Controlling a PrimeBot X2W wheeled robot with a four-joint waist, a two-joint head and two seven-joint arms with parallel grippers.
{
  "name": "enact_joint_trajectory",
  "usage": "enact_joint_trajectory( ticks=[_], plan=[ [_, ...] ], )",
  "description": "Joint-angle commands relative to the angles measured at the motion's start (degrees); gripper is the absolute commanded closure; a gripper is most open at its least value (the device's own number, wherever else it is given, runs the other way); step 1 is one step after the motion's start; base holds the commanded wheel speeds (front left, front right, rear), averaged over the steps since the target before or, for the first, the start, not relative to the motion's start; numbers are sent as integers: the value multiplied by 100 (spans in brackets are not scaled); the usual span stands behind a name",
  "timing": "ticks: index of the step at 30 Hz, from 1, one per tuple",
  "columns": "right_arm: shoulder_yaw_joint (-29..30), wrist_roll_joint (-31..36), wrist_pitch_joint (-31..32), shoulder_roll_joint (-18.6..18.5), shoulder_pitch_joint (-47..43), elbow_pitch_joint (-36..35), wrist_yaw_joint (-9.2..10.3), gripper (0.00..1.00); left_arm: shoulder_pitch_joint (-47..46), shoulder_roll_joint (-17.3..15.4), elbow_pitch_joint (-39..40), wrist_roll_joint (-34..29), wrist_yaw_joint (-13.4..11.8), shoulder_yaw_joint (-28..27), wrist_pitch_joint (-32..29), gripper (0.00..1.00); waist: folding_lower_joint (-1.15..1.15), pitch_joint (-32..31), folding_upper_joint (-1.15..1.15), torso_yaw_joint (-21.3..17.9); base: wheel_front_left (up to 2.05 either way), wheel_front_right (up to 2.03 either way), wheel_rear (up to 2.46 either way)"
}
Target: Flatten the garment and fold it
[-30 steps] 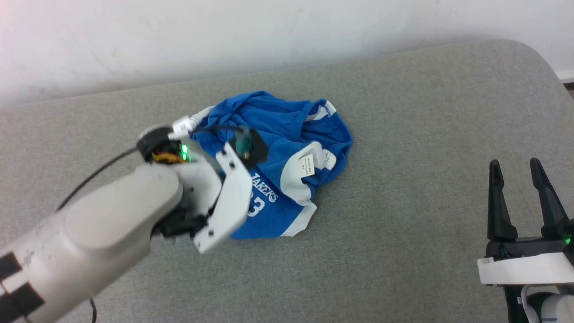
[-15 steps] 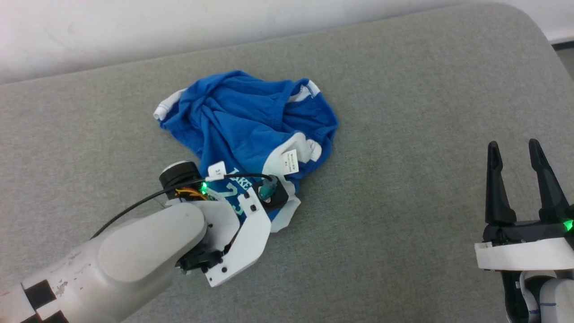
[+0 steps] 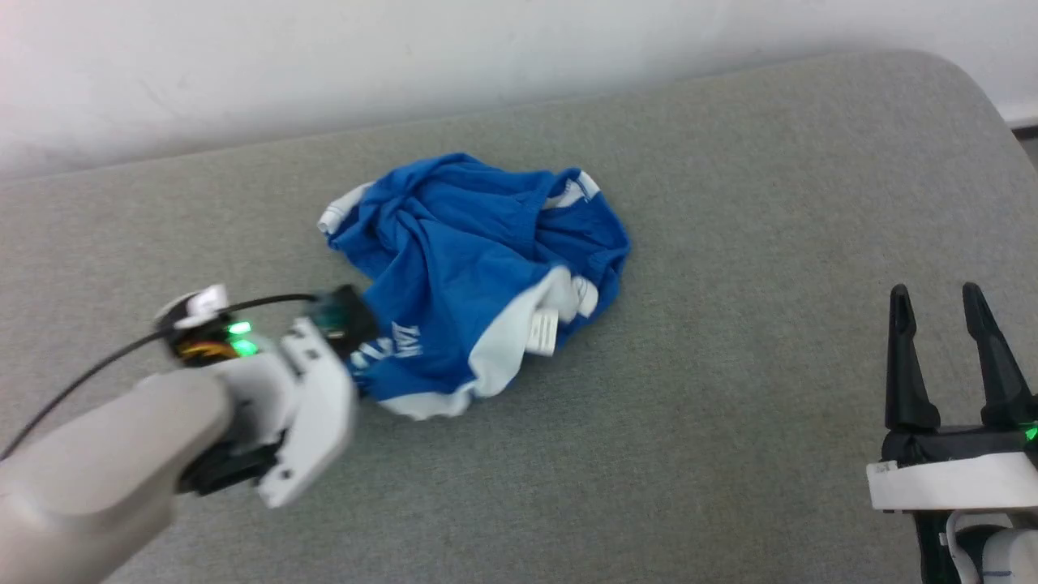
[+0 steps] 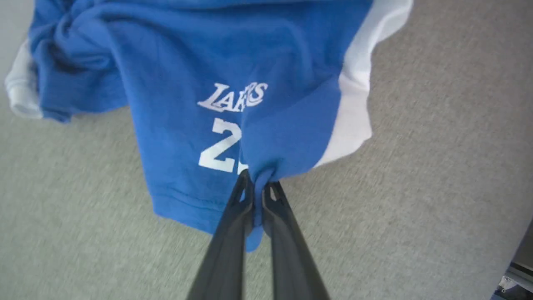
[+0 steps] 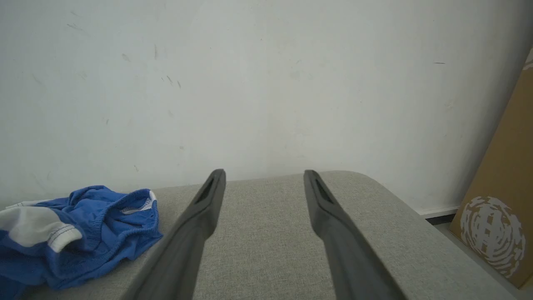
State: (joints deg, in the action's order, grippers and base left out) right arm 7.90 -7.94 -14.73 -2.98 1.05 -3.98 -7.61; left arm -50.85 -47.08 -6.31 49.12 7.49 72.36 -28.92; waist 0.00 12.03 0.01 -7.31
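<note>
**Robot's left gripper (image 4: 255, 180) clamped on blue basketball shorts (image 3: 478, 243) atop grey cushion (image 3: 730, 405)**

At the lower left of the head view, the left gripper was pinched tight on a bunched fold of the blue basketball shorts. Its two dark fingers were closed on the cloth just below the white number print (image 4: 220, 146), of which a "2" showed in the left wrist view. The "LAKERS" lettering (image 4: 233, 98) sat above the number, with a white trim band (image 4: 354, 104) down the right edge of that leg. At the lower right of the head view, the right gripper (image 3: 932, 294) stood with its fingers apart, holding nothing, well apart from the shorts. The shorts lay crumpled at the middle of the grey cushion, one leg stretched toward the lower left, a small white tag (image 3: 542, 332) on the near right side. A white wall (image 3: 405, 65) ran behind. A brown cardboard box (image 5: 499, 200) stood at the right edge of the right wrist view.
</note>
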Motion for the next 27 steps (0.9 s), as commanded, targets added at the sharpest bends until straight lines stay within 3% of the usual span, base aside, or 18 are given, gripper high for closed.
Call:
enact_joint_trajectory(
  ticks=[1, 6, 12, 13, 14, 17, 20, 23, 27],
  plan=[
    [9, 34, -27, 11, -48, 6, 12, 0, 194, -142, -28, 67, -43, -22, 44, 100, 0, -201, -1, 189, 0, 0, 0],
    [-12, 27, -27, 11, -95, -2, 12, 0, 596, -709, -274, 265, -337, -26, 1, 100, 0, -230, -1, 210, 0, 0, 0],
    [-94, 85, -27, 11, -131, 40, 12, 0, 961, -636, -895, 445, -638, -46, 153, 100, 0, -279, -1, 191, 0, 0, 0],
    [-105, 121, -27, 11, -128, 40, 12, 0, 989, -566, -924, 459, -681, -86, 293, 65, 0, -312, -1, 206, 0, 0, 0],
    [-109, 163, -27, 11, -114, 30, 12, 0, 1007, -496, -929, 466, -754, -169, 519, 0, 0, -346, -1, 229, 0, 0, 0],
    [-81, 355, -27, 11, 1, -54, 12, 0, 1054, -342, -809, 443, -909, -395, 1211, 0, 0, -471, -1, 352, 0, 0, 0],
    [-77, 653, -27, 11, 244, -195, 12, 0, 1099, -261, -584, 292, -1237, -662, 2027, 0, 0, -583, -1, 521, 0, 0, 0],
    [-161, 982, -27, -34, 581, -327, 12, 0, 1175, -179, -399, -8, -1695, -837, 2764, 0, 0, -657, -1, 721, 0, 0, 0],
    [-518, 1041, -27, -447, 1094, -305, 12, 0, 1359, -6, -209, -322, -2431, -1074, 3649, 0, 0, -691, -1, 966, 0, 0, 0]
  ],
)
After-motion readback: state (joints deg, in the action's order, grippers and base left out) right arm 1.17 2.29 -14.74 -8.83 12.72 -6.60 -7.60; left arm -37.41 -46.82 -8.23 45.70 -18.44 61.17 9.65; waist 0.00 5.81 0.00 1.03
